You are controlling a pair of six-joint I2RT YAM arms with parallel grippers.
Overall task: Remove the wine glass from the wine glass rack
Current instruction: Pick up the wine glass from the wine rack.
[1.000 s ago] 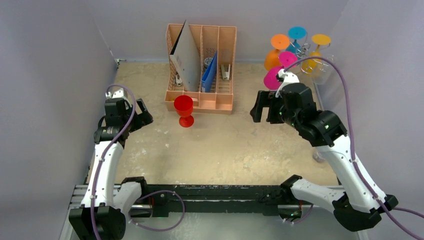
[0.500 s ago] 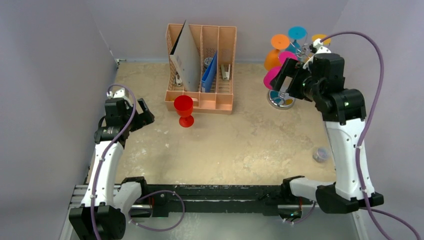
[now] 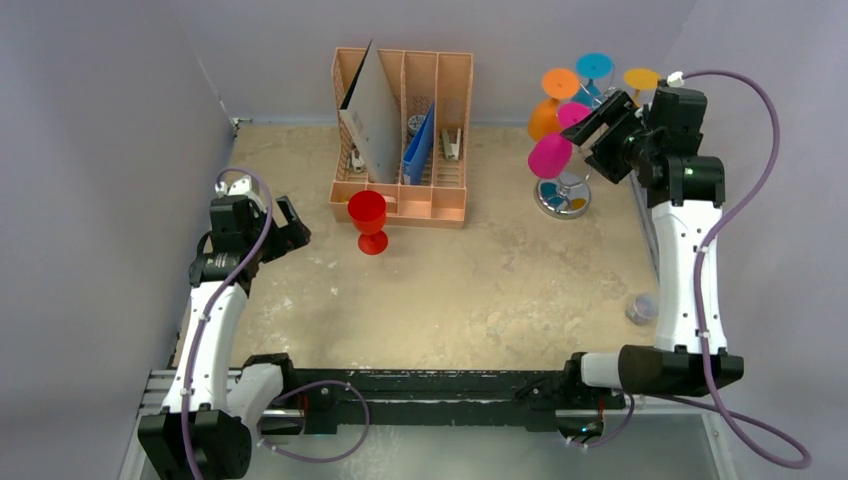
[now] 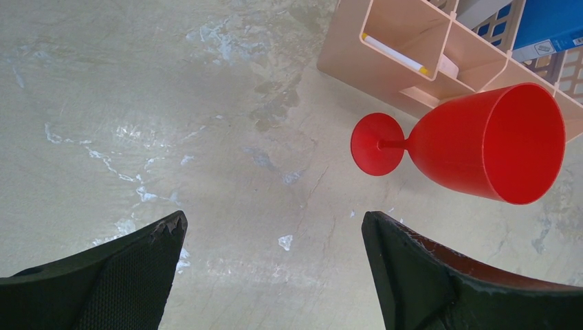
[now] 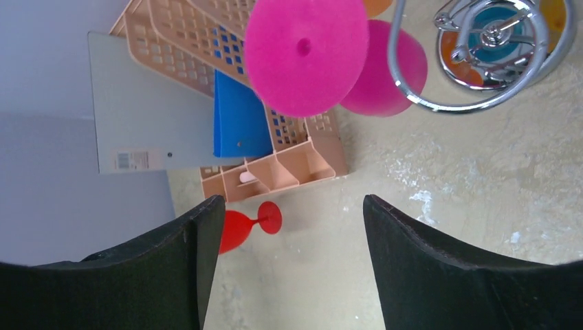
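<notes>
Right arm raised high at the upper right of the top view. Right gripper [image 3: 601, 140] has its jaws apart and grips nothing. It sits near the pink plastic wine glass [image 3: 550, 156], which hangs inverted on the silver wire wine glass rack [image 3: 563, 197]. The side wall is close behind the wrist, and the peach slotted organiser [image 3: 448, 95] is well apart to the left. Left gripper [image 4: 275, 223] is spread wide and empty.

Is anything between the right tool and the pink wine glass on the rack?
Nothing visible. The right tool faces the pink wine glass unobstructed; the wire of the wine glass rack curves beside it.
</notes>
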